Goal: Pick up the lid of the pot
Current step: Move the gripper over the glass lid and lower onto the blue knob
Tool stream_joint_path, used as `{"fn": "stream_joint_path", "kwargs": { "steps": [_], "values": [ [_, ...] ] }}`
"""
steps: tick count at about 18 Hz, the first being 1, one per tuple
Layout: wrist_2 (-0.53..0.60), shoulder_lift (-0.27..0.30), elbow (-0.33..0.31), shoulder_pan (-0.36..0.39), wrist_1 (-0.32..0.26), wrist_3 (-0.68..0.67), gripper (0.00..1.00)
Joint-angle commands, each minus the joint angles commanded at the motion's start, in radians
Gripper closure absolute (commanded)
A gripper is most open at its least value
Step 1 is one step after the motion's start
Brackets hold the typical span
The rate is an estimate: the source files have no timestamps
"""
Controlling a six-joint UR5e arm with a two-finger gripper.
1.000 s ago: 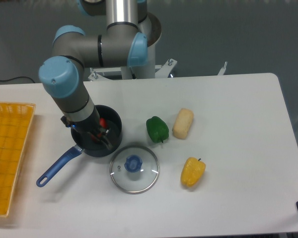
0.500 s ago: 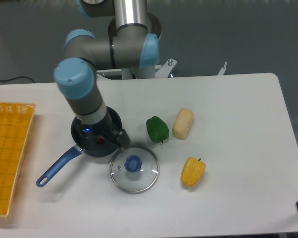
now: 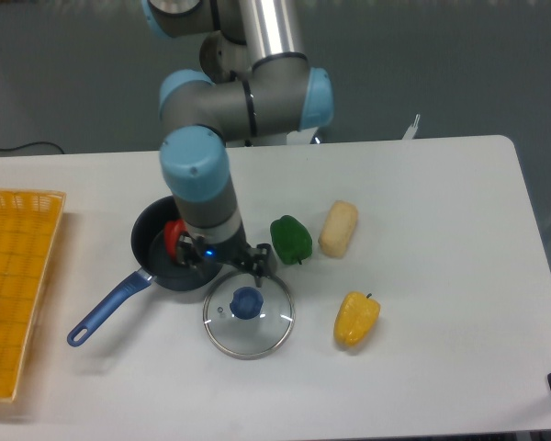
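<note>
White table (image 3: 459,230) beneath the lid (image 3: 247,303) — dark backdrop (image 3: 422,64) beyond, yellow crate (image 3: 37,276) alongside

The lid (image 3: 222,336) has a blue knob (image 3: 246,302); the pan (image 3: 145,237) is black, its handle (image 3: 110,308) blue. The crate (image 3: 39,219) is orange-yellow, the table (image 3: 441,266) white, the arm (image 3: 198,179) grey and blue.

Blocked at the lid's (image 3: 248,323) upper left by the black pan (image 3: 147,250), with the green pepper (image 3: 291,241) close at upper right. Could pass between lid and yellow fruit (image 3: 356,320), or along the surface's (image 3: 257,400) near side, below the blue handle (image 3: 108,309).
</note>
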Motion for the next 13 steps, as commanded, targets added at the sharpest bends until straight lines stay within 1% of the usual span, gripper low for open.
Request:
{"fn": "stream_joint_path", "kwargs": {
  "steps": [2,4,8,13],
  "values": [
    [0.003,-0.018,0.011,0.0,0.005,0.024,0.0],
    [0.029,-0.038,0.024,0.0,0.0,0.055,0.0],
    [0.035,-0.063,0.031,0.002,0.003,0.107,0.0],
    [0.028,-0.084,0.032,0.015,0.009,0.106,0.0]
  ]
}}
